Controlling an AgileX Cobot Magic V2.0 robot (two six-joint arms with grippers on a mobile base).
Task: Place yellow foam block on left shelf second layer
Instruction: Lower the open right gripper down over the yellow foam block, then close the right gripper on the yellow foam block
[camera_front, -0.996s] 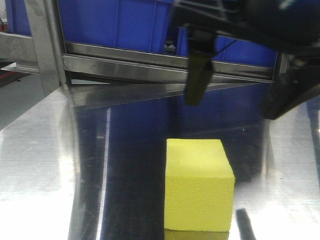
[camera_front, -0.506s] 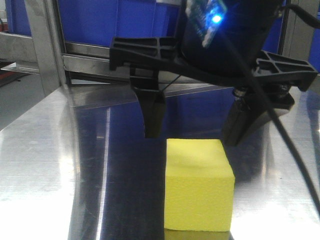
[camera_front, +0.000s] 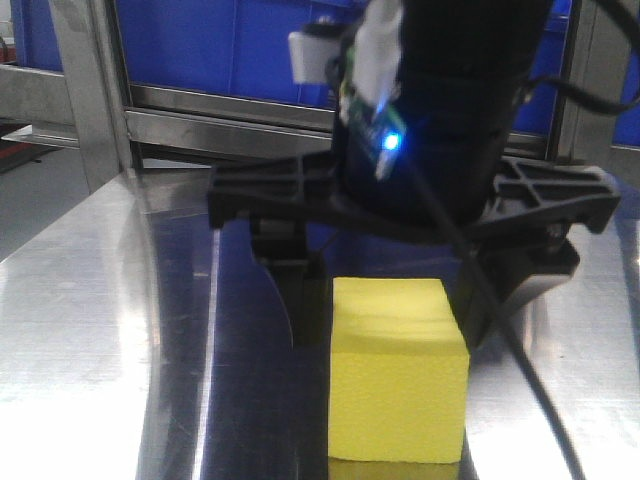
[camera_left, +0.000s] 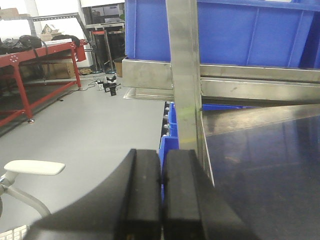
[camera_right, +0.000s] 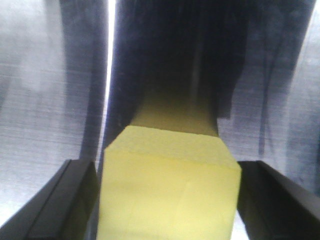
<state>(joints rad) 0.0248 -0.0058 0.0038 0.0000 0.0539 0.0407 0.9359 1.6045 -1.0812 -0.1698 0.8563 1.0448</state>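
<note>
The right gripper (camera_front: 394, 328), spread wide astride the block (camera_front: 398, 400) at lower centre, should drop squarely before clamping; the left gripper (camera_left: 161, 172) sits clenched, empty.

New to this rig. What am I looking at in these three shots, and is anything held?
It is a two-armed robot on a mobile base. The front view looks across a shiny metal tabletop at a bright yellow rectangular foam block lying on it. The black right tool hangs over the block, open, one finger on each side, so it does not look gripped yet. The right wrist view looks from that tool down at the same block. The left wrist view shows the left tool, shut and empty, facing a steel shelf frame carrying blue plastic bins.
</note>
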